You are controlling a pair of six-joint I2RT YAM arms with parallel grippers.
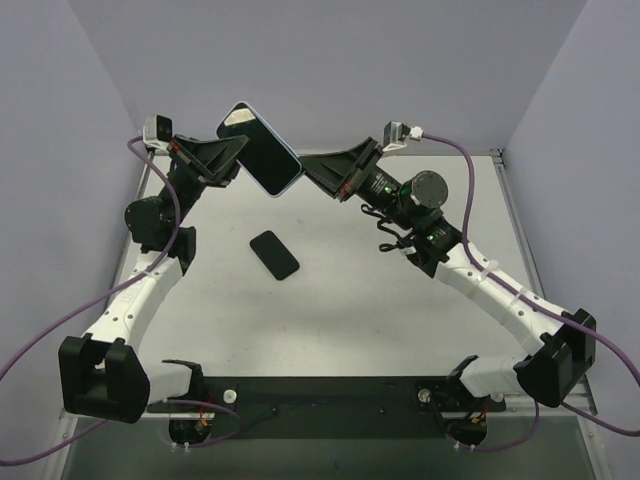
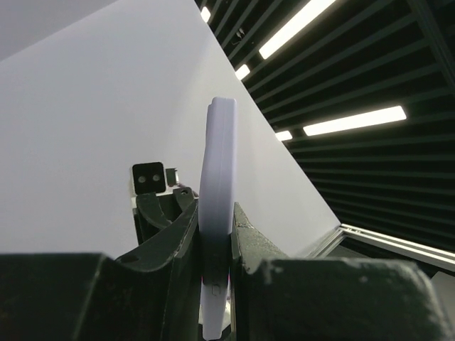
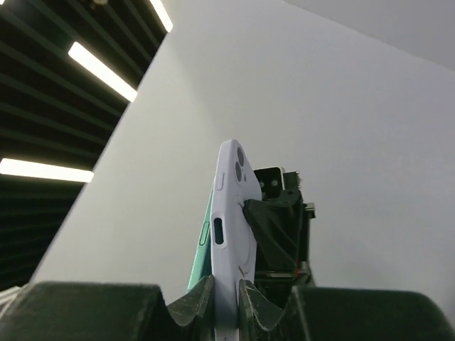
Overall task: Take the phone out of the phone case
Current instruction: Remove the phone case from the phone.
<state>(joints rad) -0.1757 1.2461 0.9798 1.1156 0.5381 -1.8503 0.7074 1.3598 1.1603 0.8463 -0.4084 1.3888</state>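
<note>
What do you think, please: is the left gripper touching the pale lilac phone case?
Touching: left wrist view shows the left gripper clamped flush on the phone case.

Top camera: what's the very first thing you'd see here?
The phone in its pale lilac phone case, held up in the air between both arms over the far half of the table. The left gripper pinches one edge and the right gripper the opposite one. Below it, a small dark flat shape shows on the tabletop.
</note>
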